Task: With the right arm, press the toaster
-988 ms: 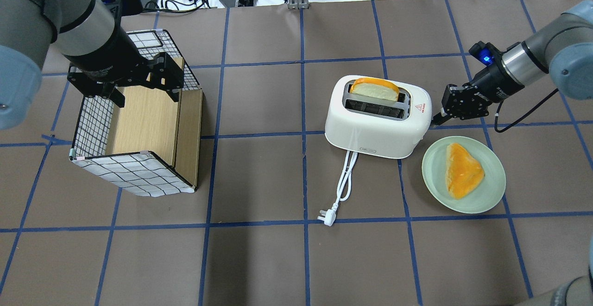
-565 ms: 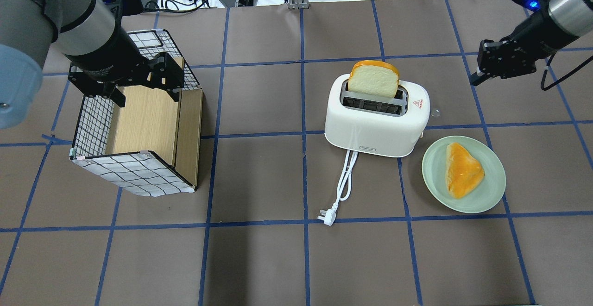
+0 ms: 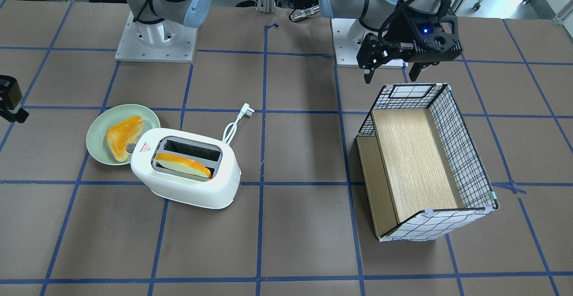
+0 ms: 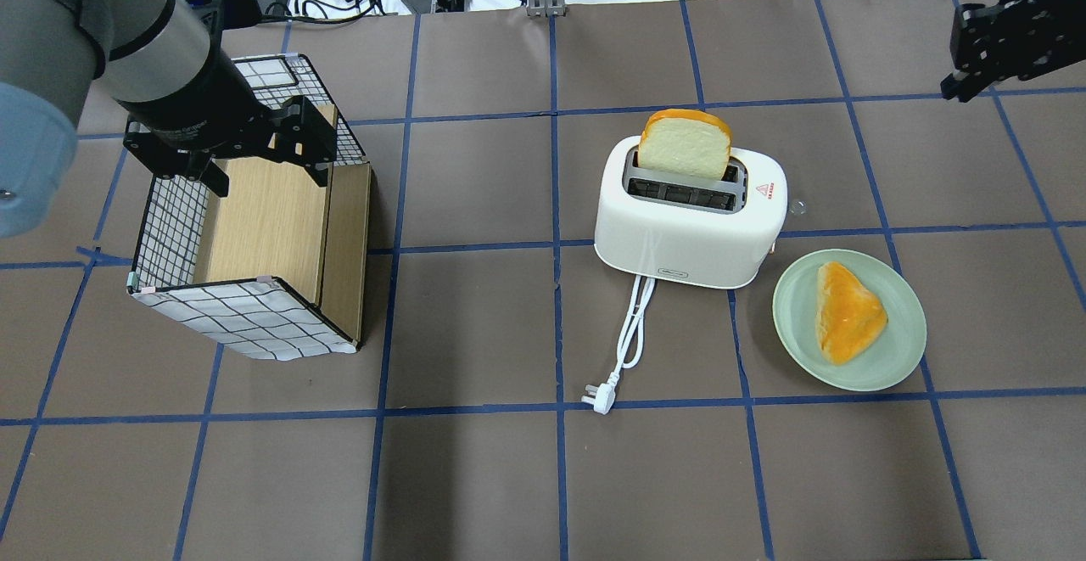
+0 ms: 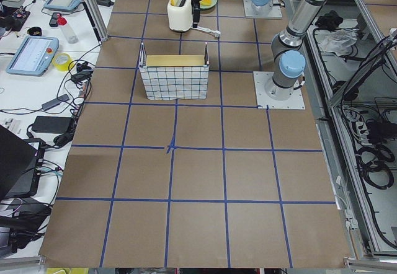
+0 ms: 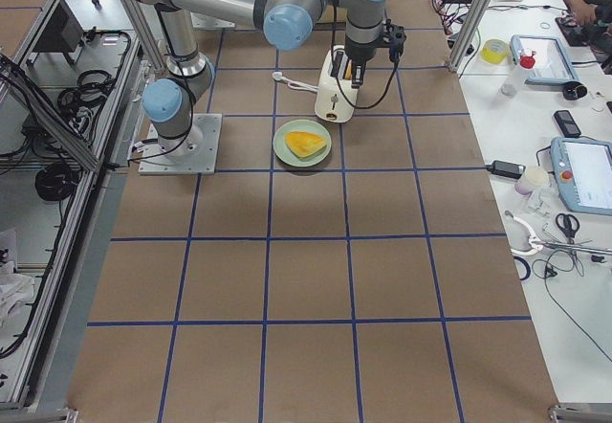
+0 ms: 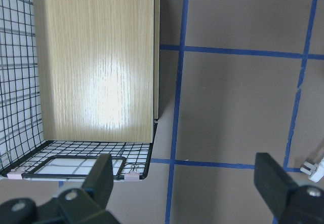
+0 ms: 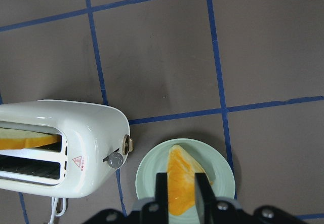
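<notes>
The white toaster [image 4: 689, 230] stands right of the table's middle, but at the left in the front view [image 3: 188, 184] and the right wrist view [image 8: 55, 153]. A bread slice [image 4: 684, 143] stands high out of its far slot. Its grey knob [image 8: 115, 159] and lever [image 8: 128, 144] are on the end facing the plate. My right gripper [image 4: 952, 88] is high at the far right, well clear of the toaster, with its fingers close together and holding nothing; it also shows in the right wrist view [image 8: 182, 191]. My left gripper [image 4: 267, 172] is open and empty above the basket.
A green plate [image 4: 793, 323] with an orange-topped bread piece [image 4: 848, 311] lies right of the toaster. The toaster's white cord ends in a plug [image 4: 598, 398] toward me. A wire basket [image 4: 246, 323] with a wooden floor stands at the left.
My right gripper has left the toaster's right end and risen away to the far right. The bread slice has popped up out of the slot. The left arm has not moved.
</notes>
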`<action>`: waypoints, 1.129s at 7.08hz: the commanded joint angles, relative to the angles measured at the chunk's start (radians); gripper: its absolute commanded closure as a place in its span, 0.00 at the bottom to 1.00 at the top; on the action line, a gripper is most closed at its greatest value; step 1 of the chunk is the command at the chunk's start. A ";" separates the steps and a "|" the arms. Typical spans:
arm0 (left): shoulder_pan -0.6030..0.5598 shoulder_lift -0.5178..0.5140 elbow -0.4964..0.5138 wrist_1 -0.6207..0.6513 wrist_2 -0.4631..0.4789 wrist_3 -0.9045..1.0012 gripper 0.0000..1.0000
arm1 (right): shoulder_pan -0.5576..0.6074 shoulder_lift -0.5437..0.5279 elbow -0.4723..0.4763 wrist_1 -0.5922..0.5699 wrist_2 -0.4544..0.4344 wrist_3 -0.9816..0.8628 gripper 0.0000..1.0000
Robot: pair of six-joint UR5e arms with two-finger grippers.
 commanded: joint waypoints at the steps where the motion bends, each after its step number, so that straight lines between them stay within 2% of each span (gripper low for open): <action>1: 0.000 -0.001 0.000 0.000 -0.001 0.000 0.00 | 0.098 0.000 -0.021 -0.016 -0.087 0.089 0.31; 2: 0.000 0.000 -0.002 0.000 -0.001 0.000 0.00 | 0.145 0.001 -0.021 -0.038 -0.095 0.157 0.16; 4: 0.000 0.000 0.000 0.000 -0.001 0.000 0.00 | 0.241 0.007 -0.022 -0.070 -0.097 0.297 0.01; 8: 0.000 0.000 0.000 0.000 -0.001 0.000 0.00 | 0.350 0.019 -0.021 -0.099 -0.095 0.438 0.00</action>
